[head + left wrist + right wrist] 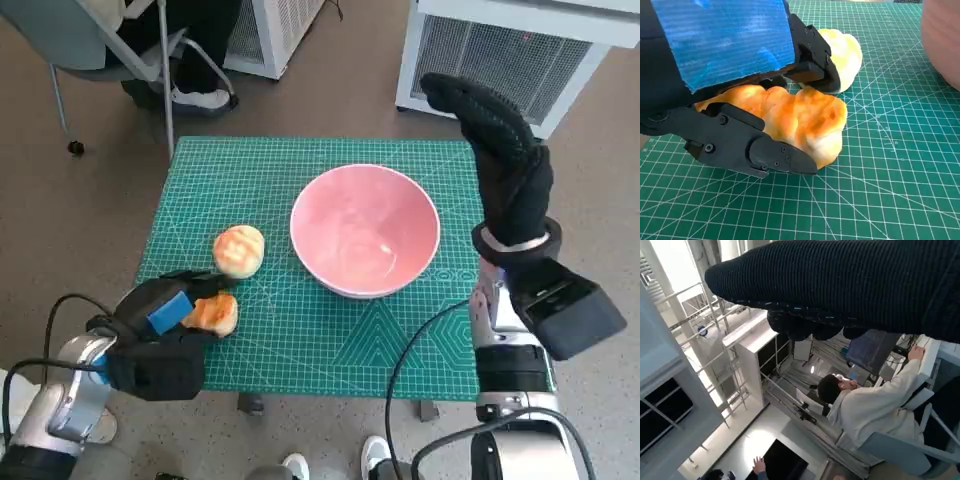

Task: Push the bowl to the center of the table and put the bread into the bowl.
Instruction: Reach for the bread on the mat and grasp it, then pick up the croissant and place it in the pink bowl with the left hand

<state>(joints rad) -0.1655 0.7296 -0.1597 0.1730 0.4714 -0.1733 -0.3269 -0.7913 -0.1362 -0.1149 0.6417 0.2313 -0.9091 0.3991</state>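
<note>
We find no brand or legible writing anywhere; the green mat [300, 330] carries only white grid lines and scale marks too small for us to read. Our left hand [160, 320] sits at the mat's near left corner and grips a bread roll [213, 313], golden-orange on top and pale underneath. In the left wrist view the black fingers [765, 152] wrap under and over that roll [805, 122], which rests on the mat [890, 190]. A second, rounder roll [239, 250] lies just beyond the held one, toward the bowl; in the wrist view it [845, 52] shows right behind the upper finger, and we cannot tell whether they touch. The pink bowl [365, 230] stands upright near the middle of the mat, somewhat to the right, with nothing in it, and it is apart from both rolls. Our right hand [505, 160] is raised above the mat's right edge, just beside the bowl, its gloved fingers straight and holding nothing. The right wrist view shows the glove [850, 285] and a seated person [875, 405] in a pale top.
</note>
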